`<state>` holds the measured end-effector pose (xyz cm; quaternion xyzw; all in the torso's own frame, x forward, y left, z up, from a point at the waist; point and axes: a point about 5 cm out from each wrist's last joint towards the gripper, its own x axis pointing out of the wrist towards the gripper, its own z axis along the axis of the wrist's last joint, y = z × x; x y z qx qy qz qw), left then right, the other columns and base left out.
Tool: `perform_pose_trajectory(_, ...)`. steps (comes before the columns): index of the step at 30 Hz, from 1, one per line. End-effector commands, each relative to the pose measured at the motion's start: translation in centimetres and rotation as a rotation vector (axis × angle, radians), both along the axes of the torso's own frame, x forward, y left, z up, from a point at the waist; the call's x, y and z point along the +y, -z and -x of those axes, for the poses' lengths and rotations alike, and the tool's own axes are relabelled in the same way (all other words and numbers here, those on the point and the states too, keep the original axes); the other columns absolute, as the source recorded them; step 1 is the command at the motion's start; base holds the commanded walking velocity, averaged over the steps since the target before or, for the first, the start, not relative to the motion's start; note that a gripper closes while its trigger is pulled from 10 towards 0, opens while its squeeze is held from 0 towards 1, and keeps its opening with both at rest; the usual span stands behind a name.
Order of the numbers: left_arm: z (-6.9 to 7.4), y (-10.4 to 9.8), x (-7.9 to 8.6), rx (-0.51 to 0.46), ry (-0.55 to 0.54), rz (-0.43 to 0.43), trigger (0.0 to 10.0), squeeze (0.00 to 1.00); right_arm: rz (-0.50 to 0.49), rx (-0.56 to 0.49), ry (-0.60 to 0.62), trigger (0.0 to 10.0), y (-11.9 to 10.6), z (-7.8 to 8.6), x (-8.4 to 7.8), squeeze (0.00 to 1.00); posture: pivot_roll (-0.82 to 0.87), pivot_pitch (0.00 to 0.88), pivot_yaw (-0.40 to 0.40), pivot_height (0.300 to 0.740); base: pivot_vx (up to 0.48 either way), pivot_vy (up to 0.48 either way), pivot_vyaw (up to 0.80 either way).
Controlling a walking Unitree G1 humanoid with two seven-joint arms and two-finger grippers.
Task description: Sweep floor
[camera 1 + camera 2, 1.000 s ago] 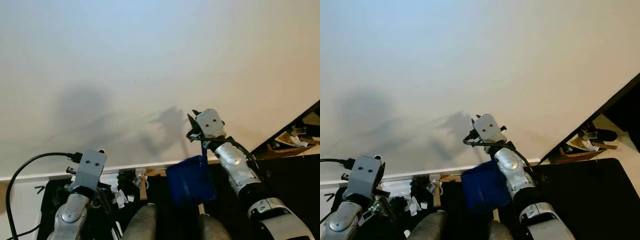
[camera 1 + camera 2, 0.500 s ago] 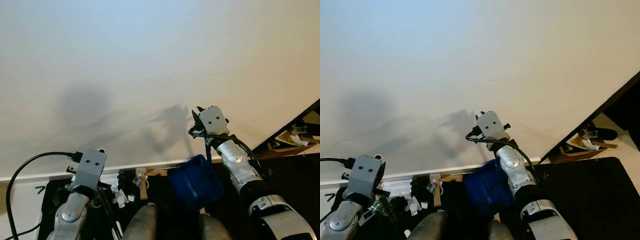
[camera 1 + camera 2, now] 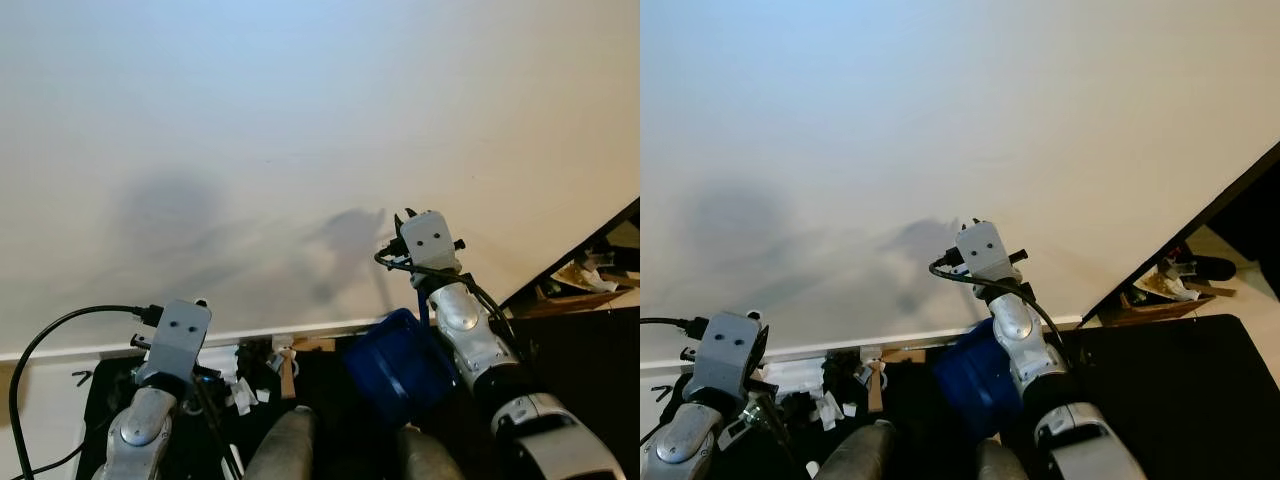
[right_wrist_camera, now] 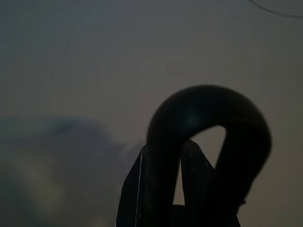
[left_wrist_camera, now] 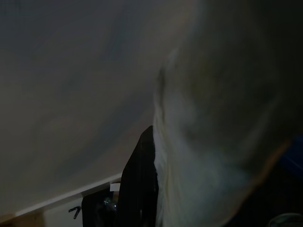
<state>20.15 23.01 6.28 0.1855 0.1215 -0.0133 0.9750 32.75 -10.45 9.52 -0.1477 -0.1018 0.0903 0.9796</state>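
Staring almost straight at a big plain white wall (image 3: 300,120), with soft grey arm shadows smeared across the lower part. White baseboard (image 3: 310,331) running along the bottom, a strip of pale floor (image 3: 45,400) at the far left, then a black mat (image 3: 1160,380) covering most of the ground below. Small white paper scraps (image 3: 240,395) scattered near the baseboard by the left arm. Off to the right, a dark slanted edge (image 3: 1230,195) cutting across the wall, with a messy nook (image 3: 580,280) of brownish boards and bits of junk beneath it. Right gripper (image 3: 403,222) raised against the wall, fingers clamped together on the dark loop handle (image 4: 208,104) of the blue dustpan (image 3: 400,365); pan itself dangling under that wrist, low in front of the baseboard, just beside the robot's grey knees (image 3: 280,445). Left gripper (image 3: 197,303) down low near the baseboard, black cable (image 3: 50,340) looping off its wrist; cannot tell how its fingers stand, wrist view too dark and blurry.
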Motion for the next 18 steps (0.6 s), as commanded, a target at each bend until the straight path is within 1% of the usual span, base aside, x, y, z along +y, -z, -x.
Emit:
perform_pose_trajectory(1,0.2,0.0,0.1,0.013,0.014,-0.022,10.0,0.0,-0.018,-0.068,-0.002,10.0,-1.4,-0.2,0.7,0.0,0.28,0.134,-0.012,0.74,0.0,0.0,0.0)
perform_pose_trajectory(5,0.0,0.0,0.1,0.011,0.014,-0.022,10.0,0.0,-0.056,-0.052,-0.006,10.0,-1.4,-0.1,1.6,0.0,0.28,0.131,-0.014,0.74,0.0,0.0,0.0)
perform_pose_trajectory(7,-0.1,0.0,0.1,0.01,0.013,-0.021,10.0,0.0,-0.049,-0.027,0.04,10.0,-1.0,-0.3,1.8,0.0,0.27,0.129,-0.017,0.74,0.0,0.0,0.0)
perform_pose_trajectory(9,-0.1,0.0,0.0,0.01,0.014,-0.02,10.0,0.0,-0.01,-0.01,0.09,10.0,-0.7,-0.6,1.8,0.0,0.28,0.125,-0.023,0.74,0.0,0.0,0.0)
perform_pose_trajectory(11,-0.1,0.1,0.0,0.01,0.014,-0.02,10.0,0.0,-0.004,-0.003,0.105,10.0,-0.6,-0.7,1.8,0.0,0.28,0.124,-0.025,0.74,0.0,0.0,0.0)
perform_pose_trajectory(13,0.0,0.1,0.0,0.007,0.007,-0.019,10.0,0.0,-0.012,0.004,0.152,10.0,-0.8,-1.0,1.3,0.0,0.29,0.121,-0.029,0.74,0.0,0.0,0.0)
perform_pose_trajectory(14,0.1,0.1,0.2,0.006,0.002,-0.019,10.0,0.0,-0.044,0.008,0.181,10.0,-1.2,-1.1,0.8,0.0,0.28,0.119,-0.035,0.74,0.0,0.0,0.0)
perform_pose_trajectory(15,0.1,0.1,0.2,0.006,0.002,-0.019,10.0,0.0,-0.044,0.008,0.181,10.0,-1.2,-1.1,0.8,0.0,0.28,0.119,-0.035,0.74,0.0,0.0,0.0)
perform_pose_trajectory(18,0.3,0.2,0.3,0.01,-0.001,-0.021,10.0,0.0,-0.094,0.02,0.207,10.0,-1.4,-1.0,0.2,0.0,0.27,0.12,-0.036,0.74,0.0,0.0,0.0)
